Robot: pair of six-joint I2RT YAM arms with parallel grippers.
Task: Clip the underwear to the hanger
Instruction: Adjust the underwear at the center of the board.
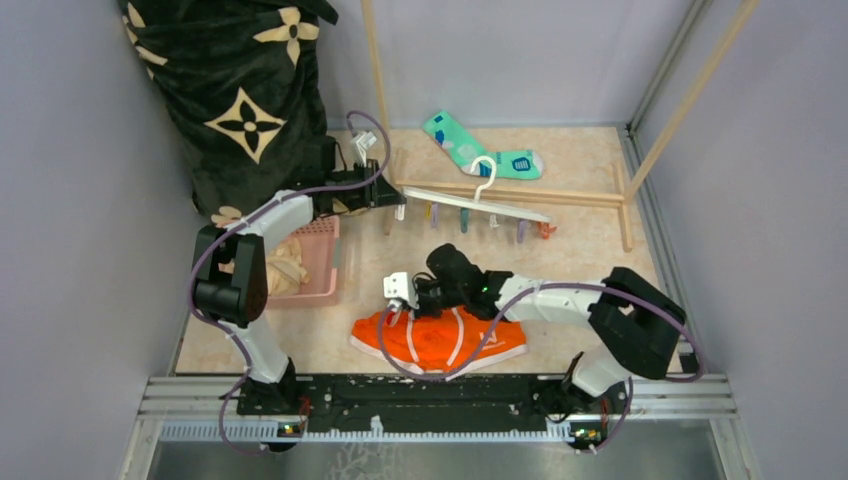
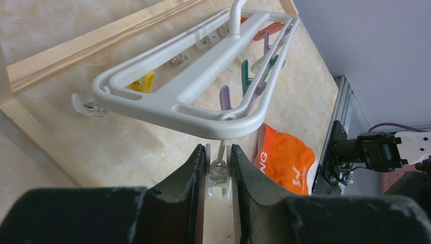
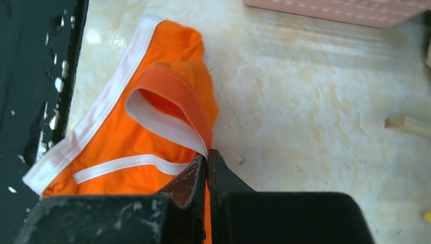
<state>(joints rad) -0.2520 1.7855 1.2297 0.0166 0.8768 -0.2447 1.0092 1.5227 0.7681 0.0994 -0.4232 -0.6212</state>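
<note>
Underwear [image 1: 440, 340], bright orange, lies on the table [image 1: 590, 255] at the near edge, centre. A fold of its waistband is pinched between the closed fingers of the right gripper [image 3: 207, 155], and nothing is clipped yet. Farther back, left, the left gripper [image 2: 217, 150] clamps a white clothespin [image 2: 218, 175] dangling from the hanger [image 2: 203, 81], apparently readying it. Lifting and clipping remain. Only a white "G" and a W-shaped mark are legible on the underwear.

I saw pale lilac walls [image 1: 60, 150] around a marbled beige tabletop [image 1: 590, 265]; a wooden rack [image 1: 520, 192] stood just beside my left pincer [image 1: 392, 197], a dark blanket [image 1: 240, 90] near it
</note>
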